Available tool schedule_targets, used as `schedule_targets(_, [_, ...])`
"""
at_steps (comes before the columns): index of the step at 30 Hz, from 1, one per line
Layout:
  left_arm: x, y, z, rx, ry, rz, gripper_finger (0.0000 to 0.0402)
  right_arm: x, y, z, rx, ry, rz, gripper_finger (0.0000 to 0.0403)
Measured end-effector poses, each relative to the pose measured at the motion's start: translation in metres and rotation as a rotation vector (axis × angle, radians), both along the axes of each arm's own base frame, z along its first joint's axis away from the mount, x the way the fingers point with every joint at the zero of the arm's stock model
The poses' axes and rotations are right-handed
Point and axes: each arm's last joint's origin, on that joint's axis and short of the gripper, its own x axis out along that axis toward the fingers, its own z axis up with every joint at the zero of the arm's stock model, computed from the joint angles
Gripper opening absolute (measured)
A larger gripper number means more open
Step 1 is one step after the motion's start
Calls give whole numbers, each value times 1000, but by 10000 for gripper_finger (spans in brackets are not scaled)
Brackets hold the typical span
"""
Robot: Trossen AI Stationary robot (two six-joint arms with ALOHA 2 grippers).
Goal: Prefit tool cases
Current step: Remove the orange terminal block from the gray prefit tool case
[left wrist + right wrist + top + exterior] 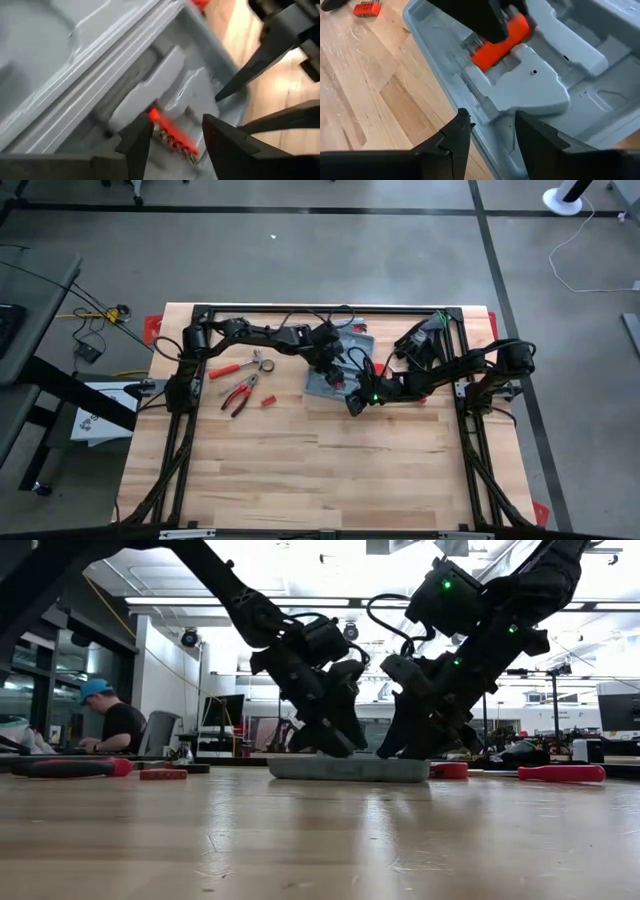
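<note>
The grey-blue tool case (325, 380) lies open and flat on the table's middle, its moulded recesses up (545, 85). My left gripper (172, 135) stands open over the inside of the case. An orange bit holder (165, 127) lies in a recess between its fingers. I cannot tell whether the fingers touch the holder. In the right wrist view that gripper's dark fingers hide part of the holder (500, 42). My right gripper (490, 130) is at the case's near right corner, straddling its rim. My right gripper has the case's near rim (480, 137) between its fingers, one finger outside the wall on the table side and one inside on the moulding. The fingers slant down from the table's right. The case stays flat on the table (350, 768).
Red-handled pliers (240, 393), another red tool (228, 368) and a small red piece (268, 400) lie left of the case. Dark items (420, 340) sit at the far right. A seated person (110, 720) shows beyond the table. The near half of the table is bare wood.
</note>
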Motion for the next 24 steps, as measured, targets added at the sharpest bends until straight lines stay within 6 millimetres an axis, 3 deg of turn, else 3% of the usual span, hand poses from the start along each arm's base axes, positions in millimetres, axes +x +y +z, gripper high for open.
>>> schedule_targets(12, [6,-24,-8,154,66,-33,8,0,0,0,-1,4,-11,149])
schedule_targets(24, [7,-20,-2,125,55,-68,0,-1,0,-1,-3,15,-13,149])
